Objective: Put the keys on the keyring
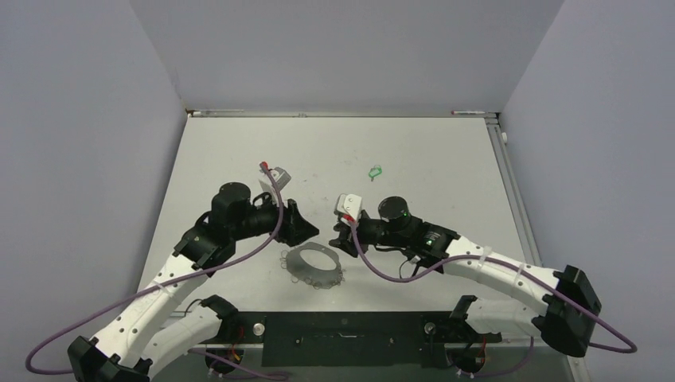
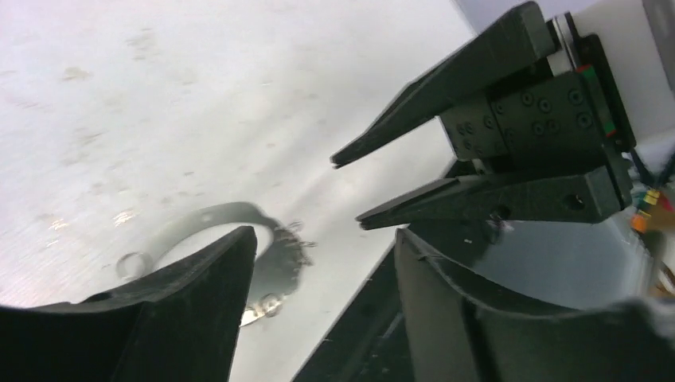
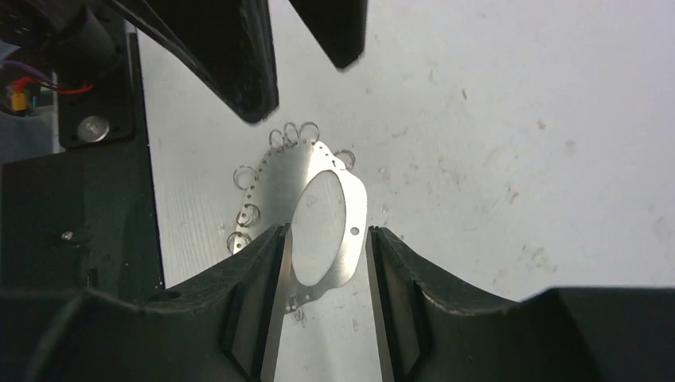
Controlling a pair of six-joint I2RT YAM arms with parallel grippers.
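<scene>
Left gripper (image 2: 325, 239) with fingers parted, keyring (image 2: 207, 219) flat on table (image 2: 159, 95) partly behind one finger, right gripper (image 2: 348, 192) ahead, jaws apart

1. Left arm (image 1: 155, 301): white links are showing rows of small holes; black joints; purple cable (image 1: 278, 199) is trailing alongside.
2. Right arm (image 1: 497, 269): white links, black joints; green light (image 1: 406, 212) is glowing, right of frame centre.
3. Left gripper (image 2: 322, 239): broad black fingers (image 2: 199, 294) are tapering.
4. Right gripper (image 2: 347, 192): black and pointed; body is carrying round screws (image 2: 541, 103).

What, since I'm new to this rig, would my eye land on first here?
The left tool and right tool, both open, face tip to tip over the flat grey keyring at the near middle of the table. Farther back, a tiny green key lies alone.
</scene>
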